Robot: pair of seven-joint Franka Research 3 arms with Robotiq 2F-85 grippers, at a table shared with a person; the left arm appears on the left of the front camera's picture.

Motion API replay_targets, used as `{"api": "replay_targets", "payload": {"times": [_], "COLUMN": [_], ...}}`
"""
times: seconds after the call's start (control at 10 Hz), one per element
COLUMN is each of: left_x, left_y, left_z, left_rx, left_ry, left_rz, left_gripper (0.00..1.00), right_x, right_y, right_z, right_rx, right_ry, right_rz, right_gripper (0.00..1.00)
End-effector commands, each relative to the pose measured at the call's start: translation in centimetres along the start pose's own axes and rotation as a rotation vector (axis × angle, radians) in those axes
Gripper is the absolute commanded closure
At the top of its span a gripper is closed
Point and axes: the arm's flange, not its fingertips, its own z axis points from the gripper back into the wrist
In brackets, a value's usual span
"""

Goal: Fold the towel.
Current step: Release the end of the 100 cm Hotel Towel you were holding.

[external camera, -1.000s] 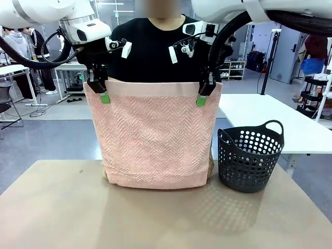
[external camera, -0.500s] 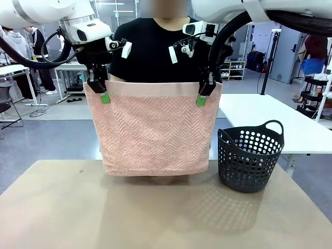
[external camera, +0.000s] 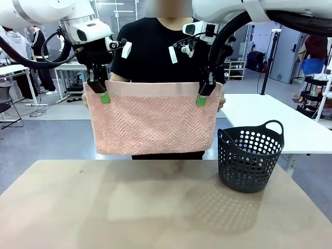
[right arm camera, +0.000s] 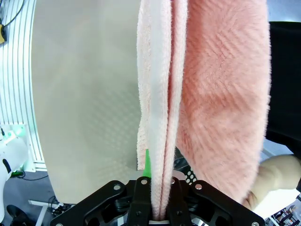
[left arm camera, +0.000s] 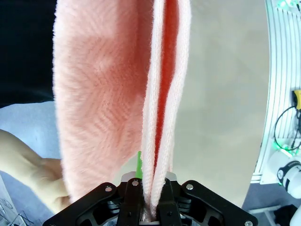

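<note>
The towel (external camera: 154, 122) hangs straight down from both claws, clear of the worktop (external camera: 155, 207) beneath them. Its long axis runs level from one claw to the other, and its plain band lies along the top edge. The left claw (external camera: 102, 92) is clenched on the top edge near one corner and the right claw (external camera: 203, 94) is clenched on it near the other. Both sit at about the same height, so the cloth is stretched flat between them. Seen along the fingers of each claw, the pinched edge is a doubled layer. A further broad layer hangs just beyond it on the person's side. One hand (left arm camera: 40, 175) is close beside the left claw, and another hand (right arm camera: 275, 178) is close beside the right claw. The lower fold is therefore below the claws and away from the robot, and the bare worktop lies below and nearer. A dark basket (external camera: 250, 158) stands low and outward of the right claw. Any lowering of the cloth has to be judged against this vertical hang, with both arms equally near.
</note>
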Motion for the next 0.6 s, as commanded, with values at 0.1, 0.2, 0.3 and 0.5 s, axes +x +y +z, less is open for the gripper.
{"api": "replay_targets", "payload": {"times": [0.1,0.2,0.3,0.5], "left_x": [-0.05,-0.05,-0.05,-0.05], "left_y": [-0.01,-0.01,-0.01,-0.01], "left_z": [0.15,0.15,0.15,0.15], "left_rx": [0.003,0.003,0.003,0.003], "left_ry": [0.001,0.001,0.001,0.001], "left_rz": [-0.003,-0.003,-0.003,-0.003], "left_gripper": [1.0,1.0,1.0,1.0], "right_x": [-0.14,-0.14,-0.14,-0.14], "right_y": [-0.02,-0.02,-0.02,-0.02], "right_z": [0.12,0.12,0.12,0.12], "right_rx": [-0.002,-0.002,-0.002,-0.002], "right_ry": [0.0,0.0,0.0,0.0], "right_rz": [0.009,0.009,0.009,0.009], "right_gripper": [1.0,1.0,1.0,1.0]}}
